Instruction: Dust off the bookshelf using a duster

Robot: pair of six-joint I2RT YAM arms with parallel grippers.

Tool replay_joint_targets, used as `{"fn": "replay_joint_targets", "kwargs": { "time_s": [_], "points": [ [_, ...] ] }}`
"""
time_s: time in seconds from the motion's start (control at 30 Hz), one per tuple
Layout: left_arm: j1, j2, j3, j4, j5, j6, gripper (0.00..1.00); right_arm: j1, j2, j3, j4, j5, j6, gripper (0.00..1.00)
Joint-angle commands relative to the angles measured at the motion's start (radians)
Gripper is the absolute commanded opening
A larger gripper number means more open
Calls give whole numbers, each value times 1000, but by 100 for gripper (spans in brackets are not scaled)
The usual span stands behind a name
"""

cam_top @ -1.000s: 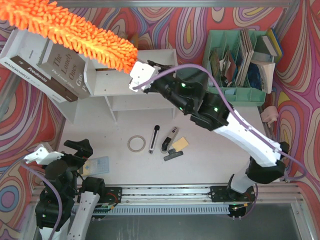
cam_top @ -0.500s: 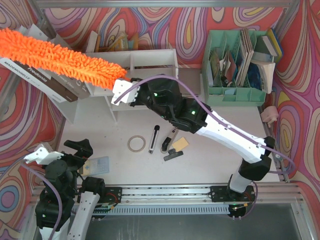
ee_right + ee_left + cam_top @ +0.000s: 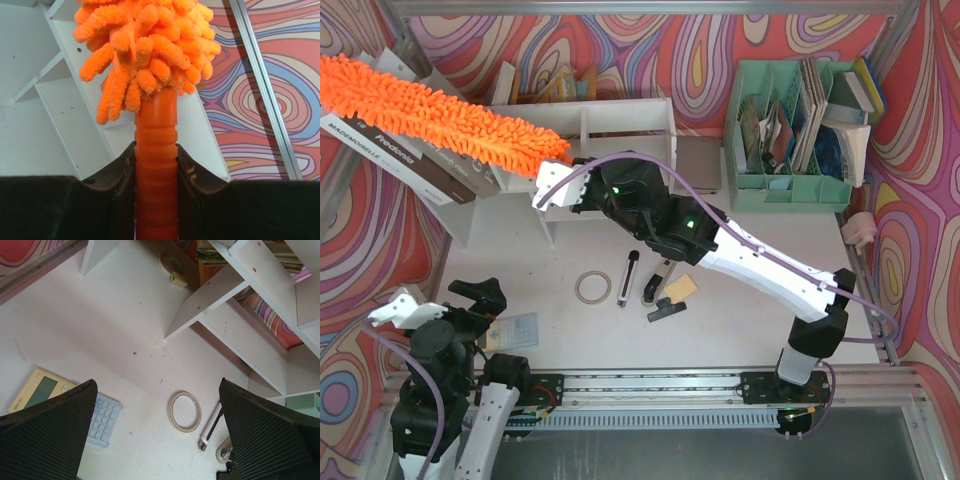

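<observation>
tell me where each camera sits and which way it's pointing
Top: above and behind the arms, looking down on the table; both arms show.
Left wrist: low over the table, facing the shelf; its open left gripper frames the view.
Right wrist: looks along the duster toward the shelf; the right gripper clamps it.
Shared: top and left wrist both see the ring.

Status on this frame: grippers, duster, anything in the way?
Left gripper open, empty, near base. Right gripper shut on duster handle. Duster head over left end of bookshelf. Leaning books beneath it.
</observation>
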Motion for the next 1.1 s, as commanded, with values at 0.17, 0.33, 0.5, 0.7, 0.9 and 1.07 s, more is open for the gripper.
{"fn": "replay_joint_targets", "kwargs": {
  "time_s": [0.17, 0.33, 0.5, 0.7, 0.9, 1.07],
  "points": [
    [4, -12, -17, 26, 9, 17, 98, -55, 32, 42, 103, 11, -24, 0],
    [4, -13, -17, 24, 9, 15, 98, -118, 81, 53, 135, -19, -5, 0],
    [4, -13, -17, 24, 9, 15, 98, -205, 139, 115, 155, -41, 23, 0],
    [4, -16, -16, 23, 7, 14, 98, -306, 280, 298, 260, -24, 7, 0],
    [4, -33, -17, 21, 1, 9, 98, -327, 346, 461, 315, -4, 65, 0],
    [4, -31, -17, 18, 4, 9, 98, -313, 291, 460, 279, 2, 117, 0]
  ]
}}
